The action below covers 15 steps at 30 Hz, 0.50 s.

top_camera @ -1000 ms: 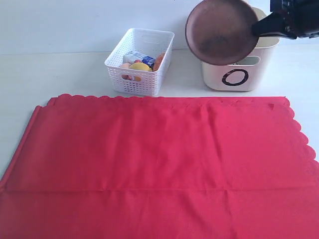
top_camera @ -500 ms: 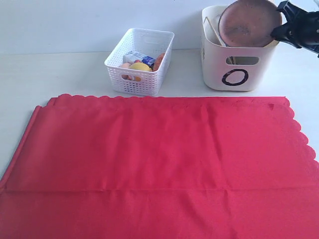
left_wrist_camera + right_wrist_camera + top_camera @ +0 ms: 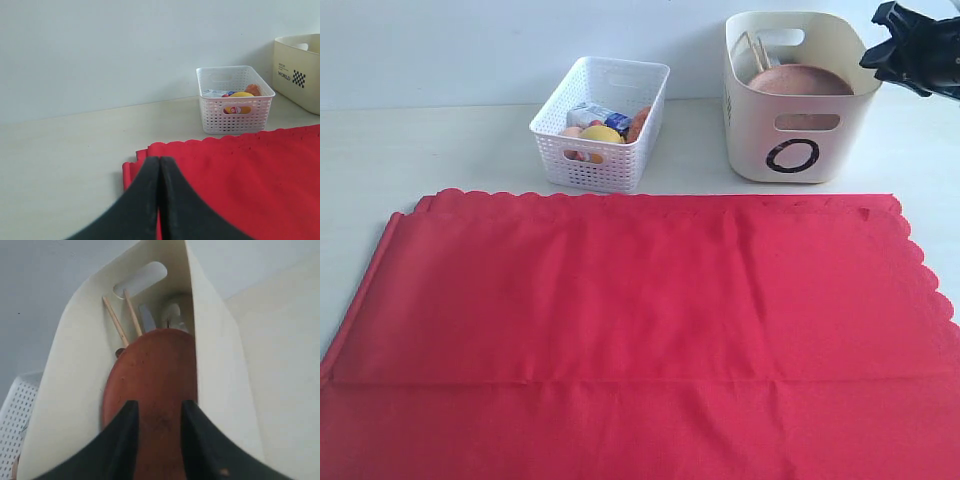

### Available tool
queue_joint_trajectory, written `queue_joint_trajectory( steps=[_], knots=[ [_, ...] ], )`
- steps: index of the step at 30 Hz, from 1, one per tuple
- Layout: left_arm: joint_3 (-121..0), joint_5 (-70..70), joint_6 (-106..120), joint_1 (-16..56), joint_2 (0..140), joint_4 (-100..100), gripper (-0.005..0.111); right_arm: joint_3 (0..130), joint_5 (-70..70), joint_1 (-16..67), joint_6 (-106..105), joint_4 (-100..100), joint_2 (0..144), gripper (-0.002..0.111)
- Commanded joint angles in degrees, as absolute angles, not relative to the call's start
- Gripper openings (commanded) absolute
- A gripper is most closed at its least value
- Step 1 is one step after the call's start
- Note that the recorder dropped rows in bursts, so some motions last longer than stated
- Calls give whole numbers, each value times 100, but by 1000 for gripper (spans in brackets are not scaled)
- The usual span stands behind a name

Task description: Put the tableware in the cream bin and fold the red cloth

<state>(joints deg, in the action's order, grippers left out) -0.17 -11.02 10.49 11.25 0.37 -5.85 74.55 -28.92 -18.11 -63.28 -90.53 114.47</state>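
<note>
The cream bin (image 3: 800, 150) stands at the back right, and the brown wooden plate (image 3: 800, 82) leans inside it. Chopsticks (image 3: 750, 48) stick up along its far wall. My right gripper (image 3: 872, 38) hovers open just off the bin's right rim. In the right wrist view its jaws (image 3: 159, 407) stand apart over the plate (image 3: 155, 365), with the chopsticks (image 3: 116, 320) behind. The red cloth (image 3: 640, 320) lies spread flat across the front. My left gripper (image 3: 159, 161) is shut on nothing above the cloth's (image 3: 250, 180) corner; it is out of the exterior view.
A low white perforated basket (image 3: 605, 150) holding food items, among them a lemon, stands left of the bin, just behind the cloth's far edge. The left wrist view shows the basket (image 3: 235, 115) and the bin (image 3: 300, 75). A pale wall runs behind the table.
The plate, held up in front of the bin a second ago, has gone down into the bin. The right gripper let it go and now stands open at the right rim.
</note>
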Motion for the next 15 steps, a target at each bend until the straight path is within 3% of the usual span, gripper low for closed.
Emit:
queue_joint_trajectory(
  steps=[1,8,15],
  knots=[
    [0,-1097,1033,1158,0,-588,1,7490,-2923,-1845,-6404,-8942,11406,34],
    [0,-1097,1033,1158,0,-588,1,7490,-3486,-1883,-6623,-8432,10792,33],
    [0,-1097,1033,1158,0,-588,1,7490,-3845,-1883,-6737,-7184,9733,25]
  ],
)
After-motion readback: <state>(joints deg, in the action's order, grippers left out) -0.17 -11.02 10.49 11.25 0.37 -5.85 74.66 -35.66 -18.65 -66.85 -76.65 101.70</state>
